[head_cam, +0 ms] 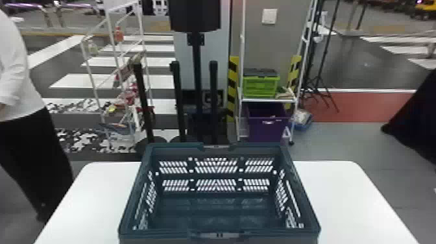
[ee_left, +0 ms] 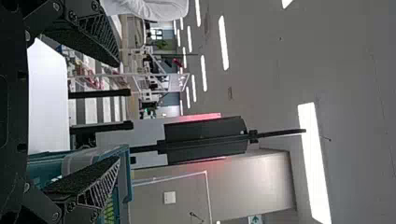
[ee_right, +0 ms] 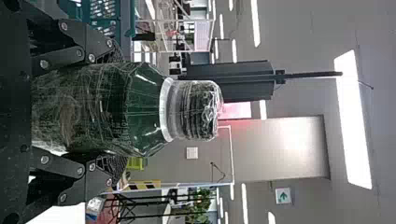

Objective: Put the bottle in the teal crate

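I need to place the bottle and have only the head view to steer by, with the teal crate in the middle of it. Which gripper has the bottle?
Observer: The right gripper. Its fingers stand on either side of the bottle, below the neck.
Operator: Before I bring it to the teal crate, is it upright or lying over?
Observer: Upright, going by the right wrist view: the neck end points toward the ceiling.
Operator: And the left gripper, is it carrying anything?
Observer: No. Its fingers stand apart in the left wrist view, with nothing held between them.
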`<state>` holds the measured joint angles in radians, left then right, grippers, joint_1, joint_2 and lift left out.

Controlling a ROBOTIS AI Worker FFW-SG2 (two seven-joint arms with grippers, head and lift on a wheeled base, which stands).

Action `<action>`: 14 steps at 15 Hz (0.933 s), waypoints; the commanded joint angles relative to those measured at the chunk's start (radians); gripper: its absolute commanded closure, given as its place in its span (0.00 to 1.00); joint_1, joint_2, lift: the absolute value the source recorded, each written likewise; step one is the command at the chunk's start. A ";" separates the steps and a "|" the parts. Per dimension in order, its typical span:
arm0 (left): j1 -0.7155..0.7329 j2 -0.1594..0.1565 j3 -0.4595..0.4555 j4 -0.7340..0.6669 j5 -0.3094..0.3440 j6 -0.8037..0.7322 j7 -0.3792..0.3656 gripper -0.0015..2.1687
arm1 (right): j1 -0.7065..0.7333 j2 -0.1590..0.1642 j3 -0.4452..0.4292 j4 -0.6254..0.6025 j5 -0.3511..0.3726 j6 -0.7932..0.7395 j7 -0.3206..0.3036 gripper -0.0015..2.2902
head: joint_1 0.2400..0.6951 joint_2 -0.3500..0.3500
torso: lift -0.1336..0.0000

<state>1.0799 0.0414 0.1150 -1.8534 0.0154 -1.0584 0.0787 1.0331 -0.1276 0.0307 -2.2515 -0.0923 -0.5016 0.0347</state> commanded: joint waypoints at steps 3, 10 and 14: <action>-0.002 0.003 0.005 0.000 0.000 0.018 0.000 0.09 | -0.123 -0.017 -0.005 -0.077 -0.004 0.240 0.004 0.87 | 0.57 0.50 | 1.00; -0.015 0.005 0.011 0.020 0.017 0.039 0.000 0.09 | -0.426 -0.027 0.032 -0.172 -0.037 0.798 0.002 0.87 | 0.57 0.50 | 1.00; -0.026 0.003 0.011 0.052 0.021 0.036 0.000 0.09 | -0.645 -0.030 0.095 -0.181 -0.038 1.191 0.002 0.87 | 0.57 0.50 | 1.00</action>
<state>1.0560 0.0447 0.1258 -1.8084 0.0359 -1.0222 0.0784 0.4632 -0.1561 0.1029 -2.4317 -0.1301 0.5579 0.0364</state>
